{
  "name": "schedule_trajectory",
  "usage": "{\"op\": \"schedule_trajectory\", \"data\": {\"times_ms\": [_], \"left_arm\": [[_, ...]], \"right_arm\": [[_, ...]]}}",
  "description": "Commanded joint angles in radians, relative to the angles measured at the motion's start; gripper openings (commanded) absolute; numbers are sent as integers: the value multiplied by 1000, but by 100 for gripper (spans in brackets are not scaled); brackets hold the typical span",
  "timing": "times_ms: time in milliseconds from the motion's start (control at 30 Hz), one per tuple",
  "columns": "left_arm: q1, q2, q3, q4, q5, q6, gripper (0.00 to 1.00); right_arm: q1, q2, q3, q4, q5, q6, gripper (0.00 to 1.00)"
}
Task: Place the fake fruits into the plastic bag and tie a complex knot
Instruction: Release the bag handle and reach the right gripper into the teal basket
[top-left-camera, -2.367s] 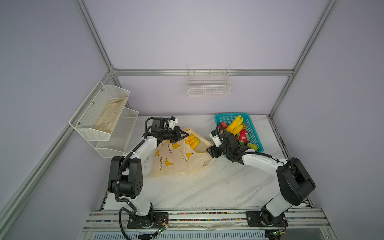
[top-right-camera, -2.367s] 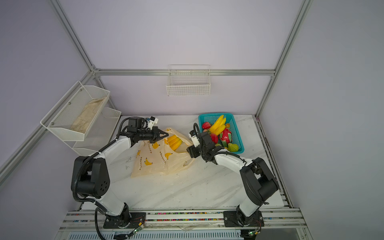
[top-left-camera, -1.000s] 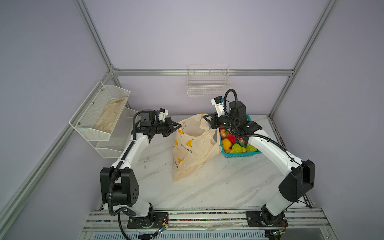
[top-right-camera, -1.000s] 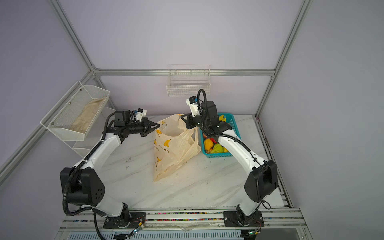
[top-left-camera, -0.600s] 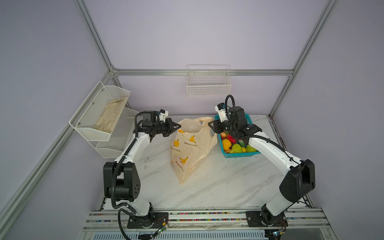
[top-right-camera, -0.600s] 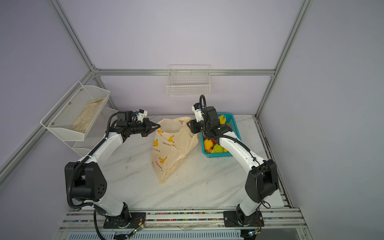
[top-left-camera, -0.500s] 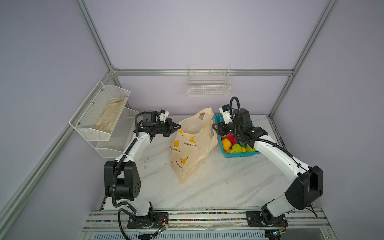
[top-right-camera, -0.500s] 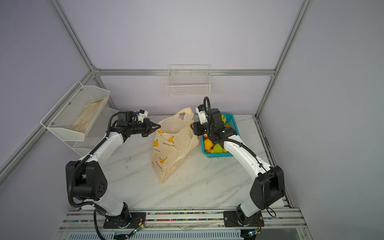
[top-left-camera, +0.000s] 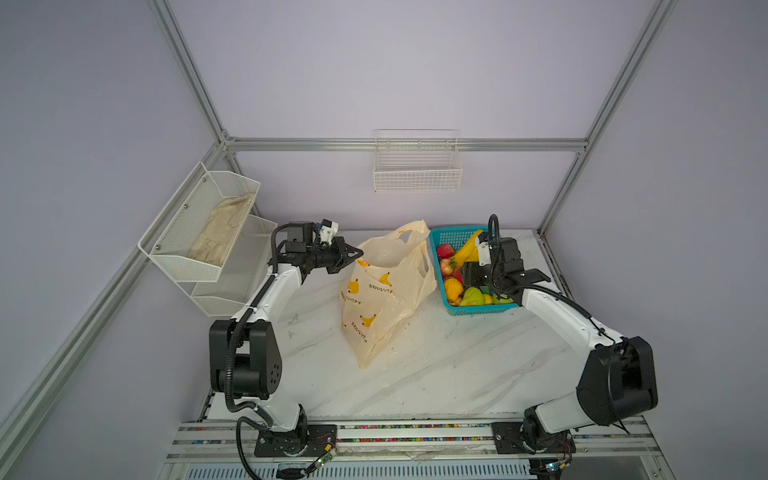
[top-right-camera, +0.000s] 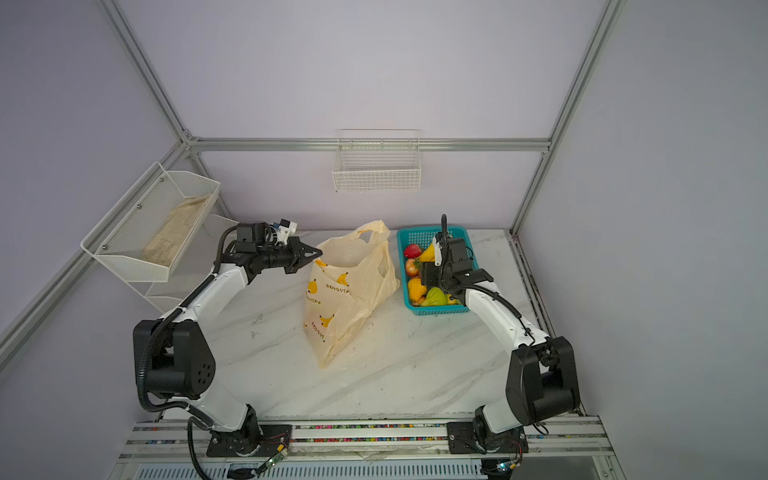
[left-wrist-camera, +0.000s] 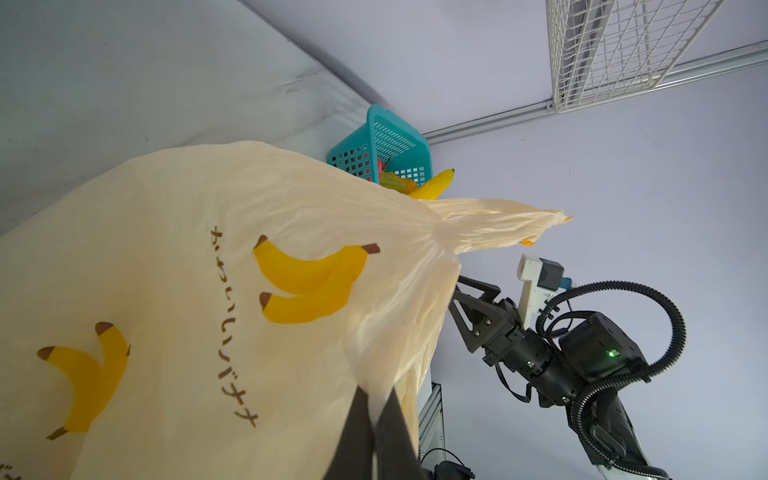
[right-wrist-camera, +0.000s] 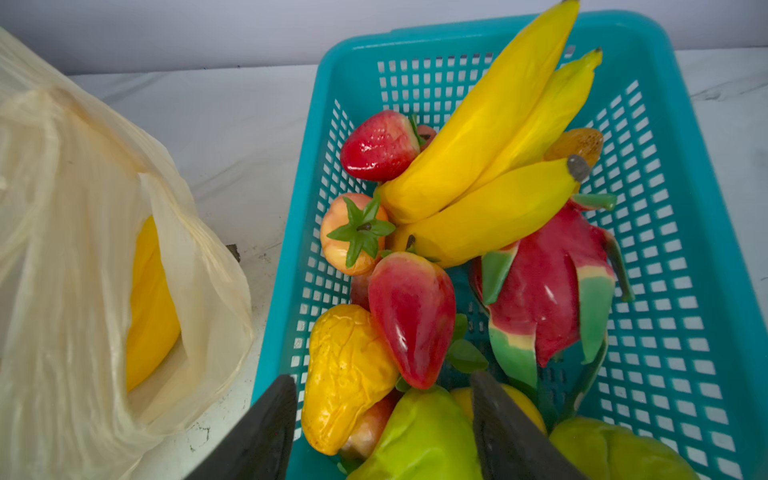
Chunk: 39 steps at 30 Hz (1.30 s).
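Pinching a fold at the rim of the plastic bag (left-wrist-camera: 174, 249), the left tool (left-wrist-camera: 376, 390) is clenched on the thin film at the lower middle of its wrist view. In both top views it lifts that edge at the left of the bag's mouth, seemingly so the opening stays raised and turned toward the fruit side. The right tool (right-wrist-camera: 382, 376) hangs released, jaws spread and empty, over the fake fruits (right-wrist-camera: 486, 178) heaped in the teal basket (right-wrist-camera: 673, 232). Its gap frames a red fruit (right-wrist-camera: 411, 320) above a green pear (right-wrist-camera: 419, 440), so I judge it is lining up a pick. The bag stands at the centre of both top views, its bottom trailing on the worktop (top-left-camera: 436, 374) toward the lower frame, just beside the basket's left wall, which makes for a short carry. Its free handle (top-left-camera: 411, 230) sticks up untied at the back. A yellow patch (right-wrist-camera: 149, 311) shows inside the mouth, and it is fruit, not print.
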Motion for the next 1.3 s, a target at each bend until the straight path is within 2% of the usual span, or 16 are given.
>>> {"op": "schedule_trajectory", "data": {"times_ms": [0, 200, 467, 900, 1067, 1267], "left_arm": [[-4, -31, -13, 37, 24, 10, 0], [-4, -41, -23, 38, 22, 15, 0], [-4, -41, -26, 38, 22, 16, 0], [-4, -39, -32, 38, 19, 19, 0], [-4, -35, -31, 39, 19, 19, 0], [-4, -34, -32, 39, 17, 19, 0]], "right_arm": [[-4, 58, 37, 5, -25, -7, 69], [-3, 170, 97, 9, 14, -29, 68], [-3, 245, 134, 3, 102, -48, 66], [-6, 321, 157, 20, 100, -66, 60], [-9, 289, 153, 15, 100, -60, 53], [-10, 155, 119, 19, 81, -50, 44]]}}
